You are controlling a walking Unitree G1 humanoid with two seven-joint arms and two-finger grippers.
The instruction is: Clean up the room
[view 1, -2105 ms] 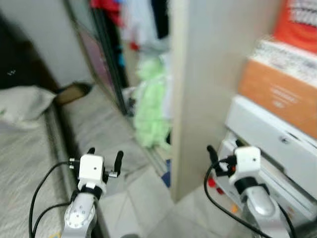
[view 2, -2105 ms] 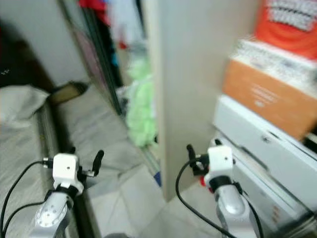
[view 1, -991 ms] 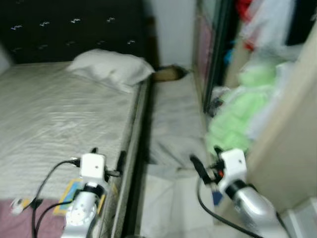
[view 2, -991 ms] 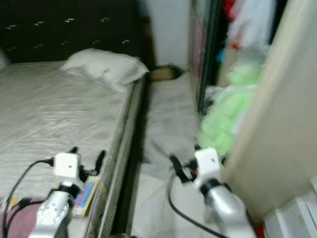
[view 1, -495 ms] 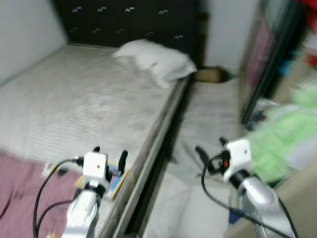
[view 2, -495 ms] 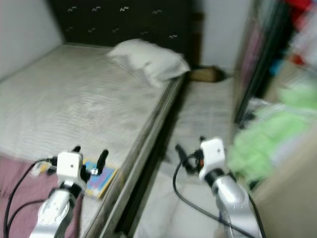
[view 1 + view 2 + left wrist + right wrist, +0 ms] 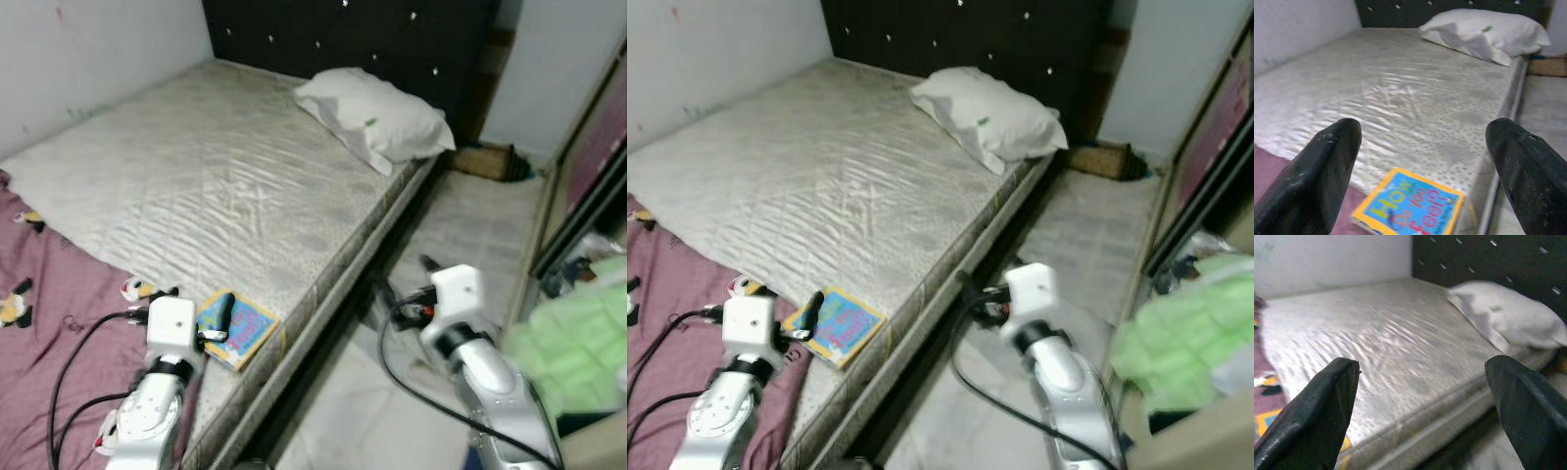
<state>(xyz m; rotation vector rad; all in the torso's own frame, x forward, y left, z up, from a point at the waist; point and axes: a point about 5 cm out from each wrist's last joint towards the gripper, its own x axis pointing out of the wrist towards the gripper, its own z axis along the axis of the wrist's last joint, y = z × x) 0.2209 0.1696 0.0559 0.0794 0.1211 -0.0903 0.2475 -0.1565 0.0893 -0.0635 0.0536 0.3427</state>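
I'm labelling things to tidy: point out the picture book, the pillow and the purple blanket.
picture book (image 7: pixel 240 326): left eye view, middle of its blue cover.
pillow (image 7: pixel 377 119): left eye view, centre of its top.
purple blanket (image 7: pixel 59 304): left eye view, plain patch of fabric.

A bare grey mattress (image 7: pixel 843 186) runs up to a dark studded headboard (image 7: pixel 970 44), with a white pillow (image 7: pixel 985 116) at its far corner. A colourful children's book (image 7: pixel 838 325) lies near the mattress edge beside a maroon blanket (image 7: pixel 666 284). The left gripper (image 7: pixel 774 305) hovers, fingers spread, by the book; the right gripper (image 7: pixel 972 289) hangs over the floor gap. Green fabric (image 7: pixel 1176 338) is heaped at right.
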